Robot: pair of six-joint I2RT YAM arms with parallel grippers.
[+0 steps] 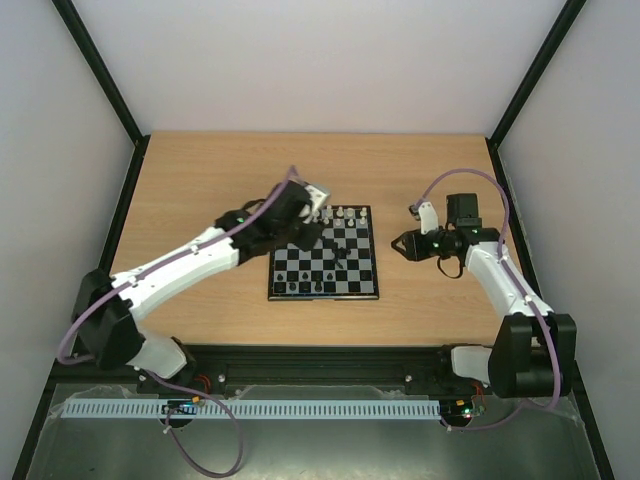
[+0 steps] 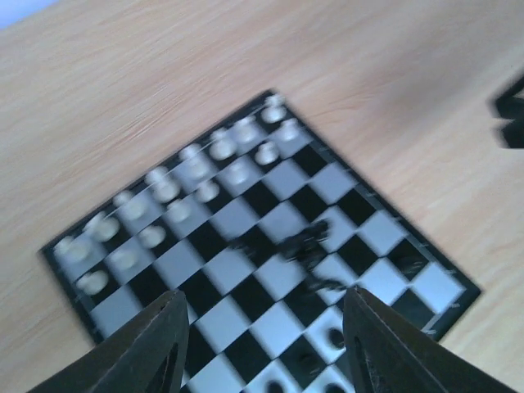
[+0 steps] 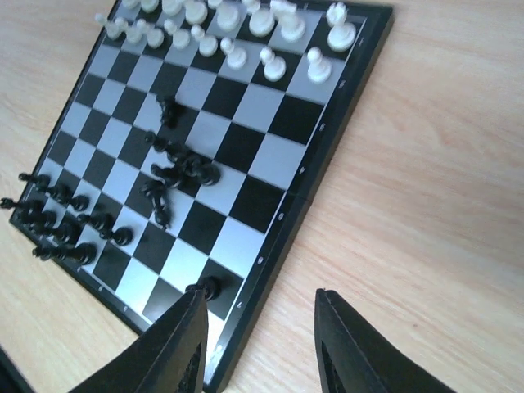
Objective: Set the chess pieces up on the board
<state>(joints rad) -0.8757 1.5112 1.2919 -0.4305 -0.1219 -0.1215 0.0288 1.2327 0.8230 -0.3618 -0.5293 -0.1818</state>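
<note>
Over board (image 1: 358,272) far-left, L hand (image 2: 262,348) angled down, R hand (image 3: 260,344) near rt edge

Black-and-grey checkered chessboard (image 3: 293,206) on pale wood table (image 3: 426,205); white chessmen (image 3: 246,33) lining far edge, black chessmen (image 3: 176,164) scattered mid-board and left corner.

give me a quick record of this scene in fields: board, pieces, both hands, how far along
board: checkered black and grey, flat on the wooden table
white pieces: upright in two rows along the far edge
black pieces: jumbled cluster mid-board, others along the near edge
left hand: open, empty, over the board
right hand: open, empty, just off the board's right edge
progress: white side looks set, black side not yet
</note>
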